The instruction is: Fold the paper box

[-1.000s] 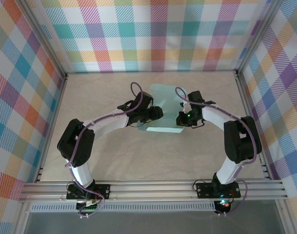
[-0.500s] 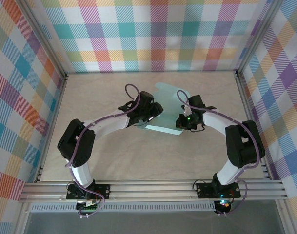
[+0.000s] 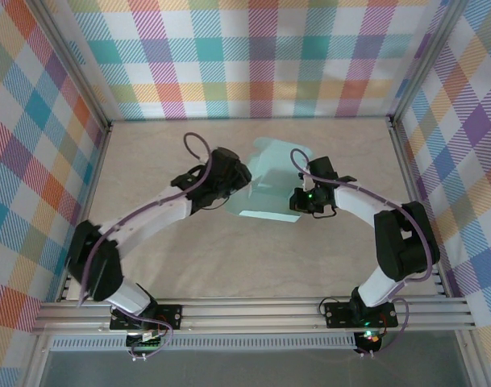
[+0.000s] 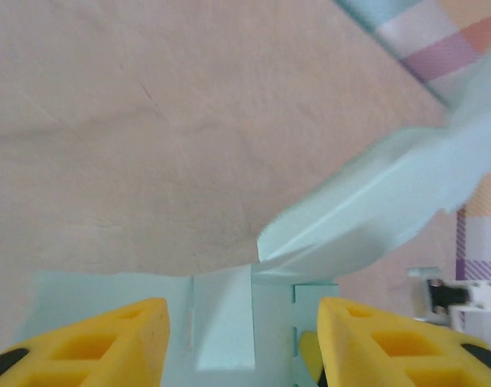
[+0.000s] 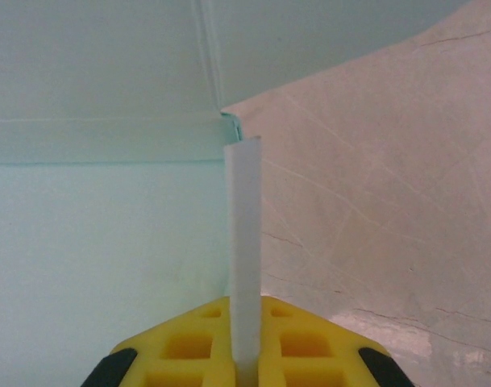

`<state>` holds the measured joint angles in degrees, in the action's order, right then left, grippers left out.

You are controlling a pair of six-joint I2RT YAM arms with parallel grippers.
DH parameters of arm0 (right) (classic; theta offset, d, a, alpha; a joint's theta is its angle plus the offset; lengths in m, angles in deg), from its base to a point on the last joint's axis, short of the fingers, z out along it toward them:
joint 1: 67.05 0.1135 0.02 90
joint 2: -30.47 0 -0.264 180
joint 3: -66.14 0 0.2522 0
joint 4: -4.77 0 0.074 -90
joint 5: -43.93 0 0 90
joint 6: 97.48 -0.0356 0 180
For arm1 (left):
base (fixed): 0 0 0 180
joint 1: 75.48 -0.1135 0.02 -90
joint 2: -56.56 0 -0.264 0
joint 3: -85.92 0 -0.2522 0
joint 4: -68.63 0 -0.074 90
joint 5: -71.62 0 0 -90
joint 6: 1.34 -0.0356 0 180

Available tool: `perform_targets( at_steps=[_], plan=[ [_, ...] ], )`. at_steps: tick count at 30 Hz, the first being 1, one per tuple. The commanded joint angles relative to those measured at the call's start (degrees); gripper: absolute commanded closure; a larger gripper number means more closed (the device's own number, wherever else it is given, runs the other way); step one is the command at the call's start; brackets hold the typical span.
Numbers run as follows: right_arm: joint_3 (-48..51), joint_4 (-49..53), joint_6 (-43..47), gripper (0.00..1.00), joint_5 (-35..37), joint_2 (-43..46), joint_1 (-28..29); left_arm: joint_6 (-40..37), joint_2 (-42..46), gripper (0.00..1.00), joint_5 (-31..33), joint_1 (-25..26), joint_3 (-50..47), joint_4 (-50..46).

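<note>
Paper box point(image 3: 265, 184) lies mid-worktop, a little toward the back, between the two tools. We see pale mint card, only partly folded: a flat panel on the beige worktop point(image 3: 189, 258) and another part lifted behind it.

In the left wrist view the paper box point(image 4: 221, 322) has a flat section with fold creases and a slit low in the frame. A larger panel rises from it and curves up to the right. That raised panel is blurred, so we can't read its edge shape. Bare worktop point(image 4: 108, 121) lies beyond it.

In the right wrist view the paper box point(image 5: 108, 242) covers the left half and the top, with a crease running across and another running up. One thin flap stands on edge, pointing straight away from the camera. The worktop point(image 5: 374, 201) is to its right.

The right tool point(image 3: 297, 197) is at the card's right edge. In its wrist view the right tool point(image 5: 245, 326) is clamped on that upright flap, which is pinched between the yellow fingers point(image 5: 189, 347).

The left tool point(image 3: 239, 184) is at the card's left edge. In its wrist view the left tool point(image 4: 243, 322) has its jaws well apart, and the yellow fingers point(image 4: 108, 339) straddle the flat section. We can't tell whether they touch the card.

Plaid walls point(image 3: 253, 56) enclose the worktop on three sides.
</note>
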<state>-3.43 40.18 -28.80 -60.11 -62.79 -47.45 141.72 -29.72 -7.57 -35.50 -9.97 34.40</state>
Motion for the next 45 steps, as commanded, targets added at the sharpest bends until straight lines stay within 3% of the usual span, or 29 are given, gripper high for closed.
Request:
perform_targets(
  at_steps=[1, 4, 9, 13, 18, 26, 45],
  plan=[
    [-0.96, -1.47, -2.76, 1.00, 0.83, 1.19, 0.26, -1.11, 4.95, 0.47, 3.28, 0.09, -1.26, -9.66],
    [-1.27, -2.11, -4.38, 1.00, 2.42, 0.80, 0.30, 3.49, 7.86, 0.46, 0.20, 1.28, -3.00, -11.31],
    [-1.67, -2.39, -5.30, 1.00, 4.37, 0.54, 0.34, 13.65, 10.82, 0.49, 0.49, 6.24, -5.05, -11.17],
    [-2.27, -2.20, -5.00, 1.00, 3.96, -0.28, 0.31, 18.42, 7.75, 0.56, -5.65, 8.53, -5.90, -5.84],
    [-2.38, -1.83, -4.02, 1.00, 3.50, -0.42, 0.27, 20.27, 4.18, 0.58, -4.75, 10.12, -4.98, -4.71],
    [-1.14, -1.14, -2.76, 1.00, 3.49, 1.18, 0.37, 14.87, -2.49, 0.63, -3.11, 9.70, 2.41, -8.39],
    [0.75, -1.12, 0.16, 1.00, -2.56, 2.92, 0.36, 3.41, -6.18, 0.58, -8.13, 7.72, 2.41, -4.65]
  ],
)
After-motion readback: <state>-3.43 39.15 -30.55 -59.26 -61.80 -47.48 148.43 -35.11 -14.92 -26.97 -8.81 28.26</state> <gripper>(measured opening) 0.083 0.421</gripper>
